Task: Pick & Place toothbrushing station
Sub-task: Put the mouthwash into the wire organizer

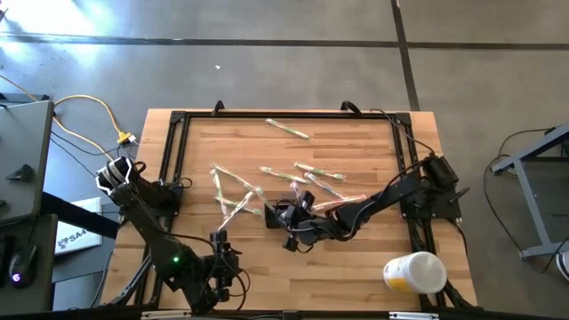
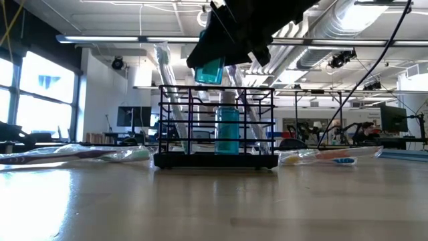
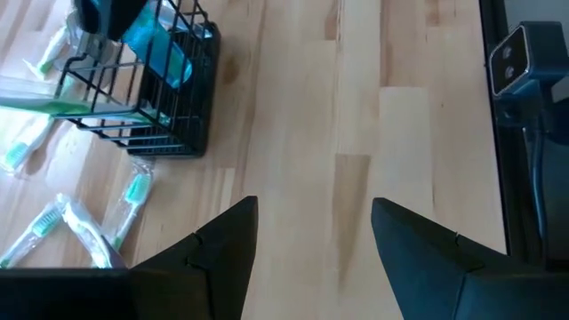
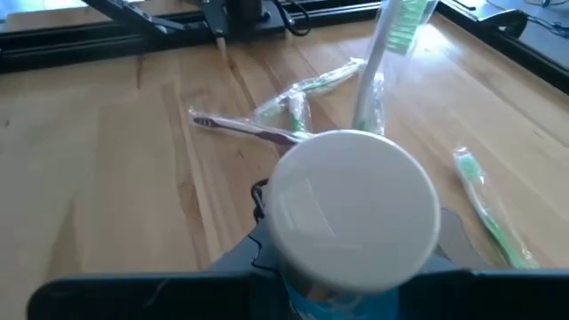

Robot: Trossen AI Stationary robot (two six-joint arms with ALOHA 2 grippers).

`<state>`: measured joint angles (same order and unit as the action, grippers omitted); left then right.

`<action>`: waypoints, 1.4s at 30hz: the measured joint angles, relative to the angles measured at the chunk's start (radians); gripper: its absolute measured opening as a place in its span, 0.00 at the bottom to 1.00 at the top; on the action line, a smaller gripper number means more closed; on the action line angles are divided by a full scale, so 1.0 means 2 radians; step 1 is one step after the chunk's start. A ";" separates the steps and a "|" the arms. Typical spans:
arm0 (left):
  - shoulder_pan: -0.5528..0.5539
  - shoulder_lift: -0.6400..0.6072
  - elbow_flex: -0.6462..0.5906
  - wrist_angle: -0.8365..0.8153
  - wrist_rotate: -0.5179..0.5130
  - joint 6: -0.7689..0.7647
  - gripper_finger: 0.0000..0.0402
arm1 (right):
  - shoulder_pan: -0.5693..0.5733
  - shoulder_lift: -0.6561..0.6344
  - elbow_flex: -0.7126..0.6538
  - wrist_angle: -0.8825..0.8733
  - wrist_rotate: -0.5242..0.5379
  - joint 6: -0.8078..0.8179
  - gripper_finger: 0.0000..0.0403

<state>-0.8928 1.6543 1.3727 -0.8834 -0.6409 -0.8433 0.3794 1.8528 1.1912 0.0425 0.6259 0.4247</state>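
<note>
Standing mid-desk point(image 1: 356, 253): one toothbrushing station point(image 2: 215, 127); right pincer point(image 1: 286, 216) clamped on one teal bottle point(image 2: 209, 69); left pincer point(image 3: 314, 233) apart over bare near edge.

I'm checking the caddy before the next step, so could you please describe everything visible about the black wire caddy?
The small black rectangular wire-mesh caddy stands upright on the wooden tabletop, near its middle. Its open grid sides rise from a solid base. Wrapped toothbrushes lean inside it, beside a teal bottle. The right hand hovers over it, gripping a white-capped teal bottle.
</note>
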 joint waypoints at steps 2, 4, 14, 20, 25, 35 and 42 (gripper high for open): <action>0.000 0.000 0.000 -0.001 0.000 0.000 0.53 | 0.001 -0.002 0.000 0.000 0.000 0.000 0.15; 0.000 0.000 0.000 -0.001 0.002 0.000 0.53 | 0.004 -0.003 0.000 0.000 0.000 -0.001 0.15; 0.001 0.000 0.000 0.004 0.016 0.000 0.53 | 0.027 -0.025 0.000 -0.005 -0.004 -0.002 0.15; 0.001 0.000 0.000 0.008 0.009 0.001 0.53 | 0.067 -0.053 0.000 -0.007 -0.035 0.005 0.15; 0.001 0.000 0.000 0.011 -0.034 0.005 0.53 | 0.111 -0.059 0.000 -0.008 -0.073 0.025 0.15; 0.001 0.000 -0.064 0.274 -0.132 0.168 0.53 | 0.164 -0.042 0.001 -0.018 -0.061 0.075 0.15; 0.028 0.001 -0.153 0.563 -0.108 0.281 0.53 | 0.160 -0.029 -0.001 -0.024 -0.040 0.077 0.15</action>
<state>-0.8363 1.6554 1.0672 0.2436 -0.8576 -0.2803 0.6990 1.7939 1.1899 -0.0051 0.5456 0.5793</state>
